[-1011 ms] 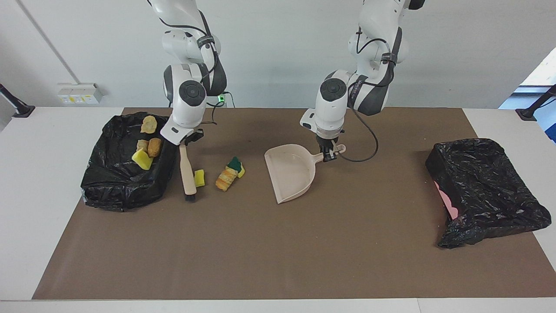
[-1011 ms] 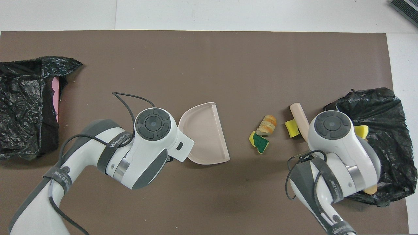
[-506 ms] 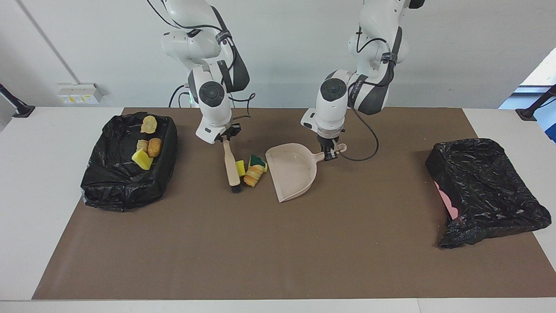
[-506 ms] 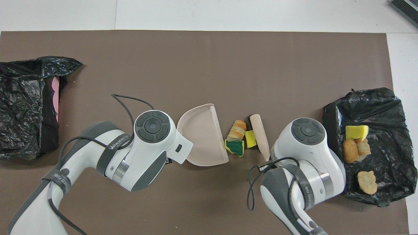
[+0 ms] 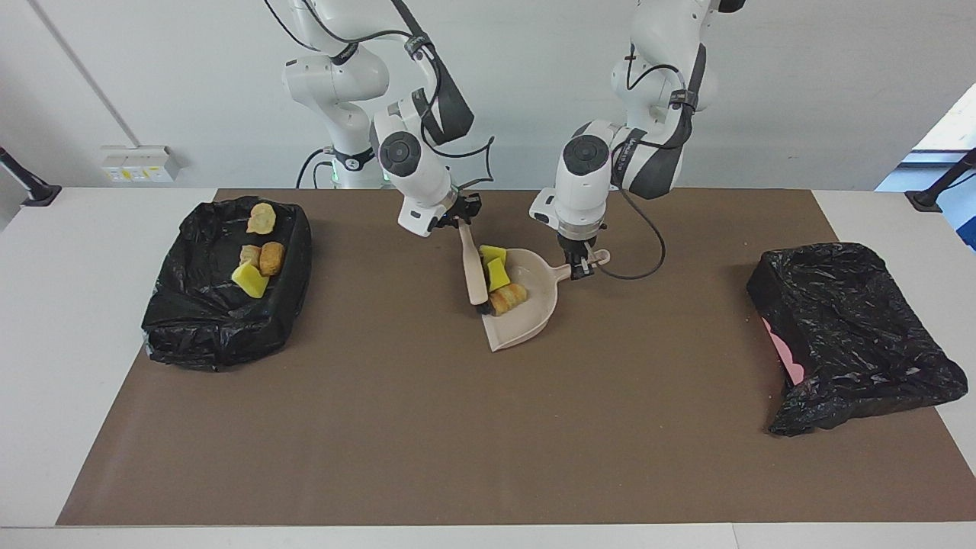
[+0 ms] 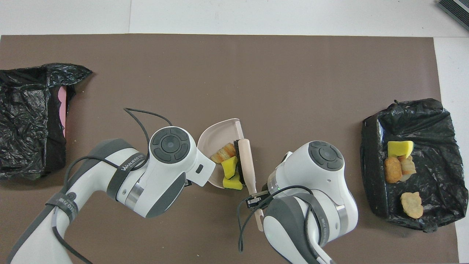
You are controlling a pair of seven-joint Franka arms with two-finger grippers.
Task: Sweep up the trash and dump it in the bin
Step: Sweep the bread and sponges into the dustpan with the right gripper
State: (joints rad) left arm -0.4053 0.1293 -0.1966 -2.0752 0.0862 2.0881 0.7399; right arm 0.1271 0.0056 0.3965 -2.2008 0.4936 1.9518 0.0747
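A beige dustpan (image 5: 528,324) (image 6: 219,132) lies on the brown mat, and my left gripper (image 5: 581,267) is shut on its handle. My right gripper (image 5: 460,217) (image 6: 255,200) is shut on the handle of a beige brush (image 5: 473,267) (image 6: 247,161). The brush head rests at the dustpan's open mouth. Three pieces of trash lie inside the pan against the brush: two yellow sponge bits (image 5: 496,268) (image 6: 229,167) and an orange-brown bread-like piece (image 5: 508,297) (image 6: 223,152). In the overhead view the left arm's wrist covers the left gripper.
A black-bag-lined bin (image 5: 198,335) (image 6: 432,113) at the right arm's end of the table holds several more scraps (image 5: 259,259) (image 6: 394,168). Another black-bagged bin (image 5: 854,335) (image 6: 25,117), showing some pink, sits at the left arm's end.
My right gripper has swept the brush across the mat toward the dustpan, pushing the three scraps into the pan. The left gripper and the dustpan have barely moved.
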